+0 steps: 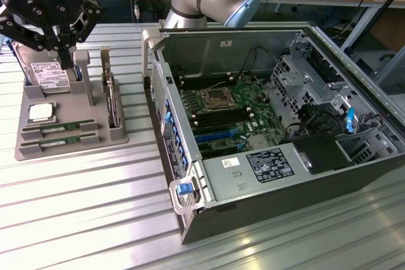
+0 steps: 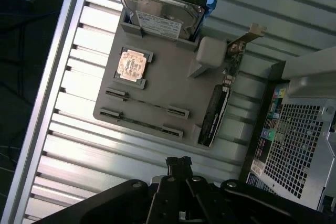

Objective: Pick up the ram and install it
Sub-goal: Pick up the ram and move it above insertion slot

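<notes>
Two long green ram sticks (image 1: 60,128) (image 1: 59,141) lie side by side in the front slots of a grey holder tray (image 1: 69,150) at the exterior view's left. In the wrist view the ram (image 2: 147,103) (image 2: 140,121) shows edge-on as thin lines between small grey clips. My black gripper (image 1: 66,61) hangs above the tray's back part, near the hard drive, clear of the sticks. Its fingers (image 2: 179,162) are shut with nothing between them. The open computer case (image 1: 329,156) lies at the exterior view's right, with its motherboard (image 1: 221,115) and memory slots exposed.
On the tray are also a silver hard drive (image 1: 47,74), a square CPU chip (image 1: 40,113), a grey post (image 1: 82,67) and an upright expansion card (image 1: 111,96). The case's raised side wall (image 1: 158,86) stands between tray and motherboard. All of it rests on a ribbed metal table (image 1: 76,207).
</notes>
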`<state>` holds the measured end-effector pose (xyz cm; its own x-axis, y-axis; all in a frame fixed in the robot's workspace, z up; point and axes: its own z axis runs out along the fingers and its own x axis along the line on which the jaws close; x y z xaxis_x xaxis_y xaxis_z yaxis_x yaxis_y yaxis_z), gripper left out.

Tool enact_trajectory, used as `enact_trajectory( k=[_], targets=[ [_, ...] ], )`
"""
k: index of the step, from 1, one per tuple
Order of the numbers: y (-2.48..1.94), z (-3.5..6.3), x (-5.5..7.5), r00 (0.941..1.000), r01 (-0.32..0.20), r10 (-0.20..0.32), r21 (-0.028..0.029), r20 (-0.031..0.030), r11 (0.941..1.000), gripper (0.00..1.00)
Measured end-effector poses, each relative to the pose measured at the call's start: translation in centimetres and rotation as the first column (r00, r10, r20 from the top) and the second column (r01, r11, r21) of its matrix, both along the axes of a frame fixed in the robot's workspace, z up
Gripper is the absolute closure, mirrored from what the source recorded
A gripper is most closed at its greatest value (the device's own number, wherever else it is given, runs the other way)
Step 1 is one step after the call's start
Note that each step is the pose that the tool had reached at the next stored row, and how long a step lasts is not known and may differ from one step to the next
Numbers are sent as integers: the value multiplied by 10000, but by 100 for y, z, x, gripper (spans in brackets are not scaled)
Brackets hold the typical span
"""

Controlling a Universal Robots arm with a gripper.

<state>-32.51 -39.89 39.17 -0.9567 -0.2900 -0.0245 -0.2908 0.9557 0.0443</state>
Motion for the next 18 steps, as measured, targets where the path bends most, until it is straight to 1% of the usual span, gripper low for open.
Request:
enact_trajectory(
  k=[3,6,9,13,17,18],
  targets=[
    [0,0,0,9994,-334,334,0,0,9994,89],
    [0,0,0,9977,-677,677,0,0,9977,89],
    [0,0,0,9964,-853,853,0,0,9964,89],
    [0,0,0,9913,-1313,1313,0,0,9913,89],
    [0,0,0,9887,-1499,1499,0,0,9887,89],
    [0,0,0,9866,-1633,1633,0,0,9866,89]
  ],
)
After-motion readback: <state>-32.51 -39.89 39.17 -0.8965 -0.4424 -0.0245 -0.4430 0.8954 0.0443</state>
